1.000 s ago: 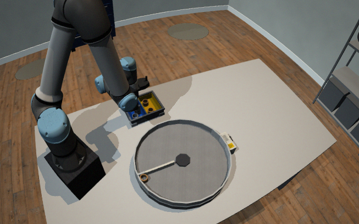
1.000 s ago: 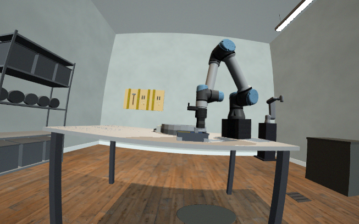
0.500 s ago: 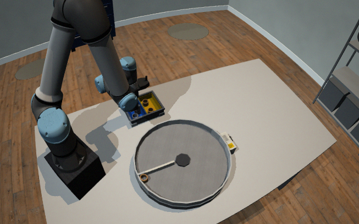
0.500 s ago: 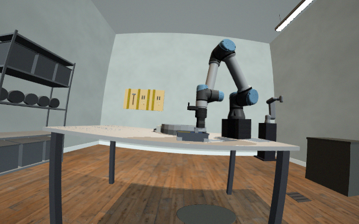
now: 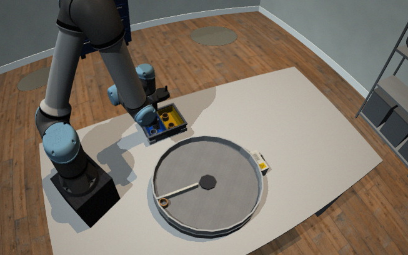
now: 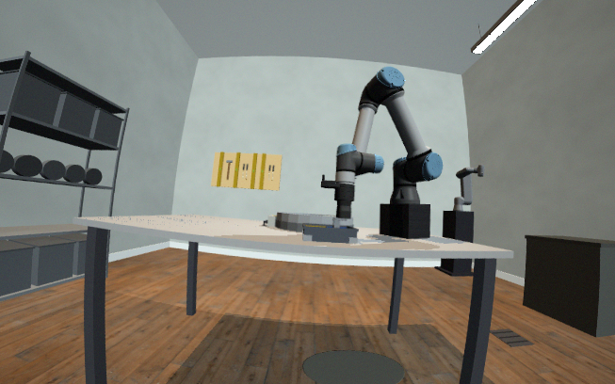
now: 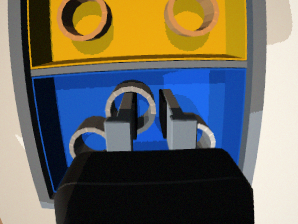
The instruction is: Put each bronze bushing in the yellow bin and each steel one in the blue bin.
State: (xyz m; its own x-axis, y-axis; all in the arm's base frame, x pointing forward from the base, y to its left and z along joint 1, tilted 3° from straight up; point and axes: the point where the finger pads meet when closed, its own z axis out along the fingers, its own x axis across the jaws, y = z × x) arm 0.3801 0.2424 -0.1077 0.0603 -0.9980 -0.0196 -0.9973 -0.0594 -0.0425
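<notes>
My gripper point(image 7: 148, 104) is low in the blue bin point(image 7: 195, 95) point(image 5: 160, 126), its fingers partly apart, with no bushing held between them. A steel bushing point(image 7: 115, 94) stands under and beside the left finger. A second steel bushing point(image 7: 73, 142) is at the left and a third point(image 7: 212, 138) at the right, each partly hidden by the gripper. In the yellow bin point(image 7: 137, 30) point(image 5: 177, 119) stand two bronze bushings, one at the left point(image 7: 84, 38) and one at the right point(image 7: 191, 34). Another bronze bushing point(image 5: 164, 206) lies on the turntable point(image 5: 218, 209), at the rim beside the pale bar.
The pale bar point(image 5: 178, 190) runs from the turntable's dark hub point(image 5: 207, 182) to its raised wall. A grey divider point(image 7: 137, 68) separates the bins. A small labelled box point(image 5: 258, 159) is beside the turntable. The black robot pedestal point(image 5: 99, 196) stands on the table point(image 5: 309, 135).
</notes>
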